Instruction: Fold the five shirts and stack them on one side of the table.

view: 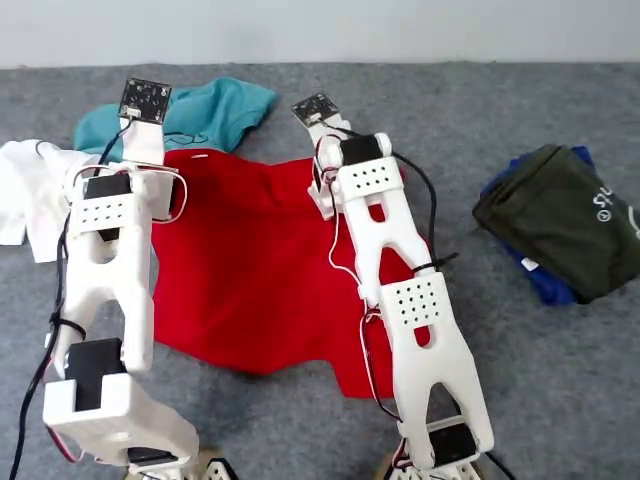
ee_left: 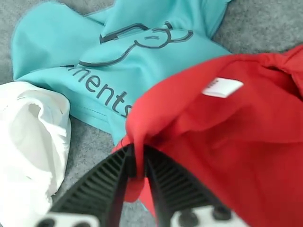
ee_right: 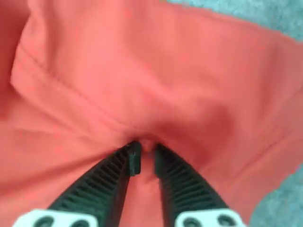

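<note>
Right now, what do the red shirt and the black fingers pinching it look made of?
Red shirt: soft matte cloth, probably cotton knit; it creases and bunches where pinched. Fingers: hard matte black plastic, judging by the even moulded ridges.

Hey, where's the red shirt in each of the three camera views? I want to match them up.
High view: red shirt spread mid-table.
Left wrist view: its collar end, white tag showing, pinched in the left claw, beside the teal shirt.
Right wrist view: red cloth bunched in the right claw.
Shared landmark: the grey table cover at the shirt's edge.
</note>
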{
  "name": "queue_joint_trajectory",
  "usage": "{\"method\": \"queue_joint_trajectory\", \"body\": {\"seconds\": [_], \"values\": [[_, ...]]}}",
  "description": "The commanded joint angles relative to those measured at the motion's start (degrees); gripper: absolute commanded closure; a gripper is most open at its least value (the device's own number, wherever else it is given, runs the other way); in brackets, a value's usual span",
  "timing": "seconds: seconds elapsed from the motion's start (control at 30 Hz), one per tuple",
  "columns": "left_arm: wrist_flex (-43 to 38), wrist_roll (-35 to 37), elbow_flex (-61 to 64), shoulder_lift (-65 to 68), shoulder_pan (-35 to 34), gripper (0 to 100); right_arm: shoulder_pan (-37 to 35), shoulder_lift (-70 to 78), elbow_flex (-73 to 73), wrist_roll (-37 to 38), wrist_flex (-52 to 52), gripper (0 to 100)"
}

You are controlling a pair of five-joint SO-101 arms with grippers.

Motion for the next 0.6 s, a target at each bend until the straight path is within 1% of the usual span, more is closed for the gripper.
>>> {"method": "queue_joint_trajectory", "body": {"seconds": [0.0,0.13,0.4,0.57], "values": [[0.4,-0.4,-0.4,-0.3,-0.3,99,1.3,-0.3,0.0,3.0,-1.4,98.0],[0.4,-0.4,-0.4,-0.3,-0.3,99,2.1,-0.9,-2.6,3.0,-0.3,99.0],[0.4,-0.4,-0.4,-0.3,-0.3,99,2.2,-4.2,-21.0,3.3,11.7,99.1],[0.4,-0.4,-0.4,-0.3,-0.3,99,2.3,-7.0,-20.2,3.4,13.0,99.1]]}}
